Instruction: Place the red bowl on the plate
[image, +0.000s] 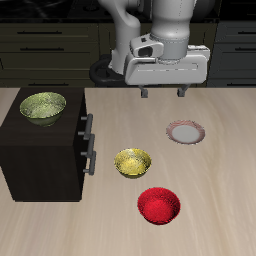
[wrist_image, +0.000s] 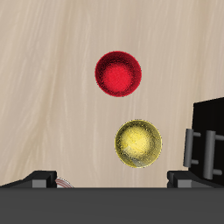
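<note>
The gripper (image: 162, 92) hangs above the table (image: 225, 180) in the upper centre of the exterior view, its two fingers spread apart with nothing between them. It touches no object.

The red bowl (image: 158, 205) sits upright on the table in the lower centre of that frame, near the front edge. In the wrist view the red bowl (wrist_image: 118, 73) appears empty and stands alone on the wood surface.

The plate (image: 185, 132) lies flat on the table right of centre in the exterior view, farther back than the red bowl and well apart from it. Nothing rests on it.

A yellow bowl (image: 133, 162) stands between the two, just behind the red bowl and close to a dark cabinet (image: 45, 160). In the wrist view the yellow bowl (wrist_image: 138, 143) is near the red bowl without touching it.

A yellow-green bowl (image: 43, 106) rests on top of the cabinet at the left of the exterior frame.
</note>
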